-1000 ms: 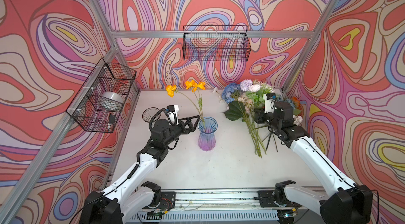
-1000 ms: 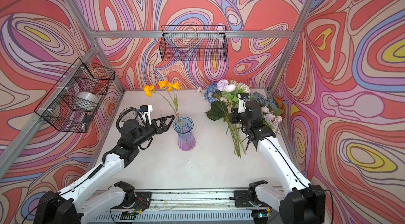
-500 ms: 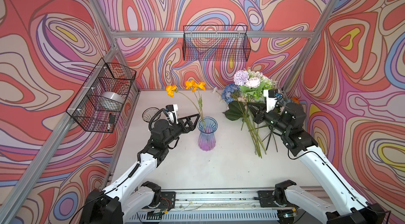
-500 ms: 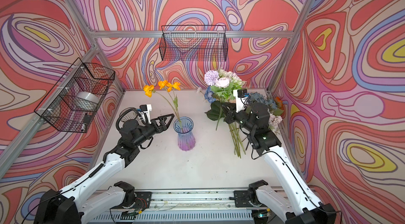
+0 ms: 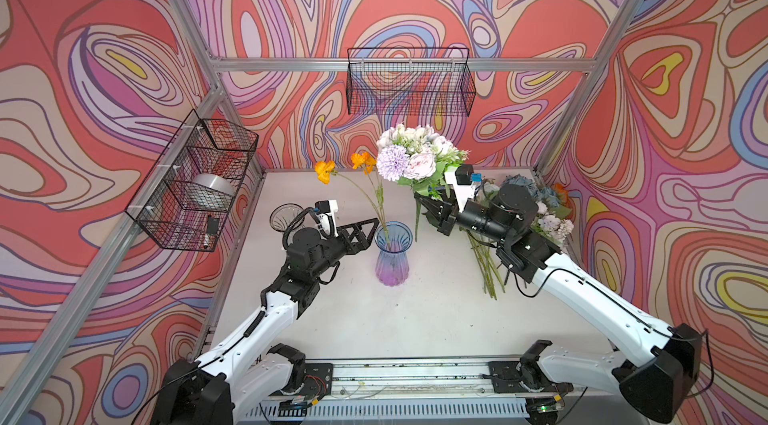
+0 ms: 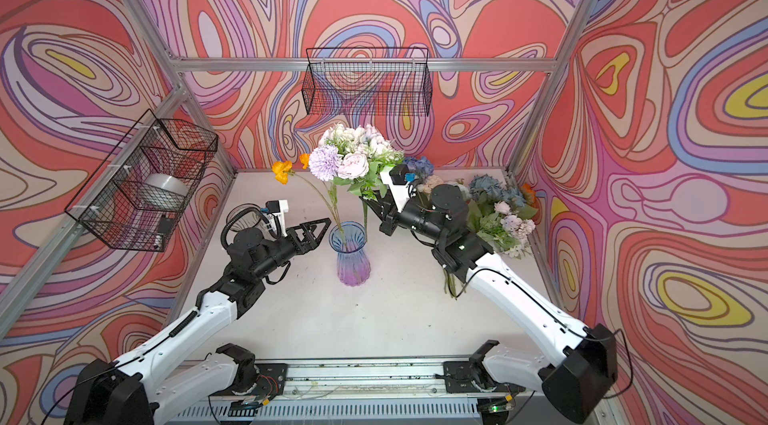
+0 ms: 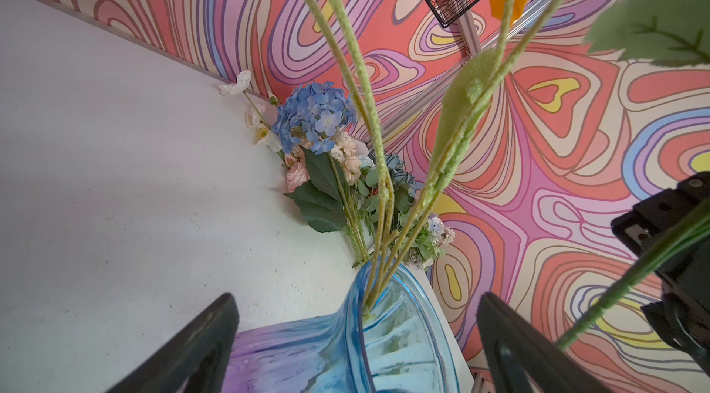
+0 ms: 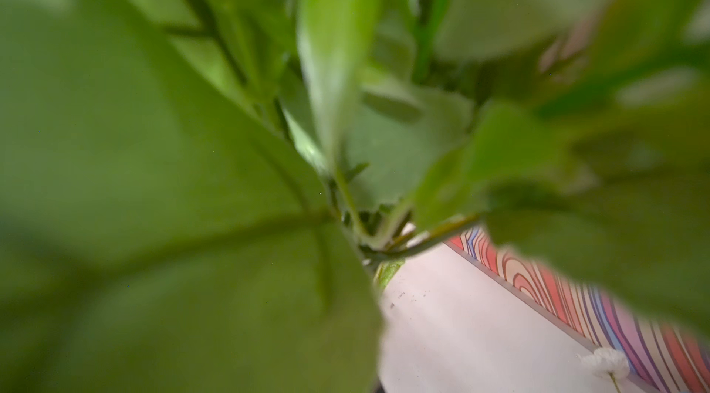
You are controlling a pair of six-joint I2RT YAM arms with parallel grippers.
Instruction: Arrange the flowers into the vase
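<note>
A blue-to-purple glass vase [image 5: 392, 254] [image 6: 350, 254] stands mid-table with orange poppies [image 5: 324, 171] in it. My left gripper [image 5: 370, 232] [image 7: 357, 310] is open just left of the vase's rim [image 7: 384, 341], its fingers either side of it without touching. Up right of the vase, my right gripper [image 5: 428, 205] [image 6: 376, 205] is shut on the stems of a lilac, pink and white bunch [image 5: 415, 157], held upright in the air. Blurred green leaves [image 8: 192, 180] fill the right wrist view and hide the jaws. More flowers [image 5: 540, 211] lie piled at the right wall.
A wire basket [image 5: 195, 182] on the left wall holds a metal bowl [image 5: 214, 190]. Another wire basket [image 5: 409, 84] hangs on the back wall. A clear glass vessel [image 5: 284, 215] stands behind my left arm. Loose stems [image 5: 488, 265] reach out from the pile.
My right arm has lifted the lilac-pink bunch off the pile and carried it left and up toward the vase. The left gripper has stayed by the vase.
</note>
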